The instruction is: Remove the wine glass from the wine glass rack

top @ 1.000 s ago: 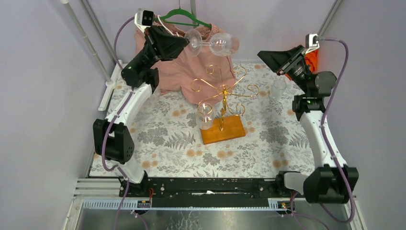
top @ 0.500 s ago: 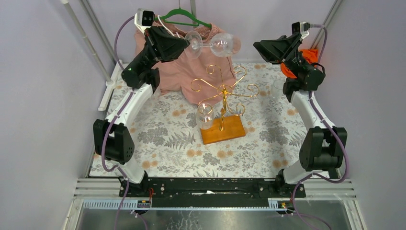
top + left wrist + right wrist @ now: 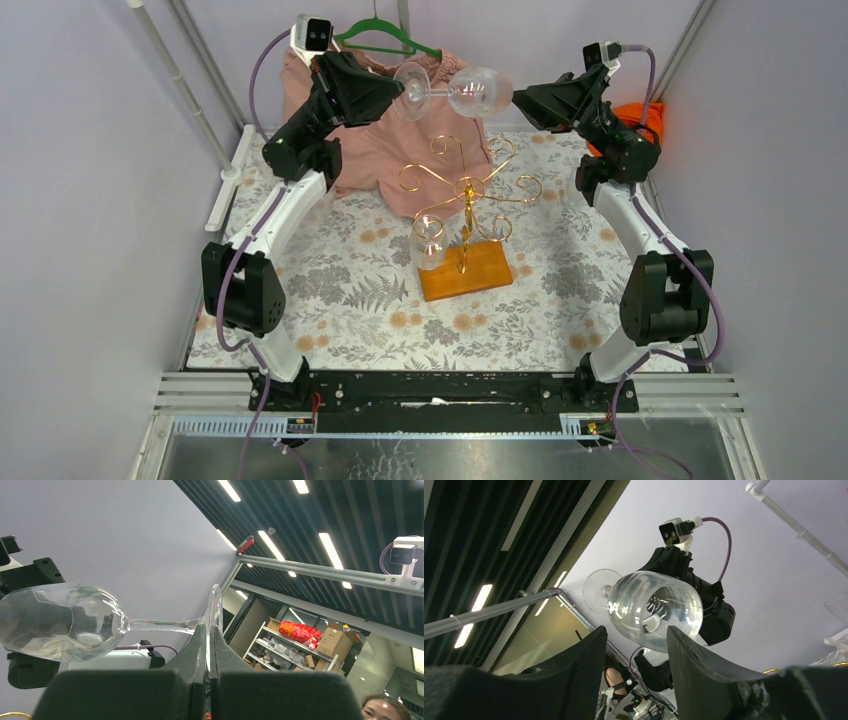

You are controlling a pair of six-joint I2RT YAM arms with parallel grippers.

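My left gripper (image 3: 402, 88) is shut on the foot of a clear wine glass (image 3: 478, 90) and holds it sideways, high above the table, bowl to the right. In the left wrist view the fingers (image 3: 200, 645) pinch the foot's rim (image 3: 216, 611), and the bowl (image 3: 60, 620) lies to the left. My right gripper (image 3: 518, 100) is open, level with the bowl and just short of it. The bowl (image 3: 656, 610) shows above its open fingers (image 3: 589, 665). The gold wine glass rack (image 3: 468, 190) stands on its wooden base (image 3: 470, 272), with a second glass (image 3: 428, 242) hanging from a front-left arm.
A pink garment (image 3: 380, 140) on a green hanger (image 3: 385, 35) hangs at the back behind the rack. An orange object (image 3: 650, 112) sits at the back right behind the right arm. A floral cloth (image 3: 340, 290) covers the table. Walls close in on both sides.
My right arm has swung up and left from the back right until its open gripper reaches the glass bowl. My left gripper has lifted the glass slightly, still gripping its foot.
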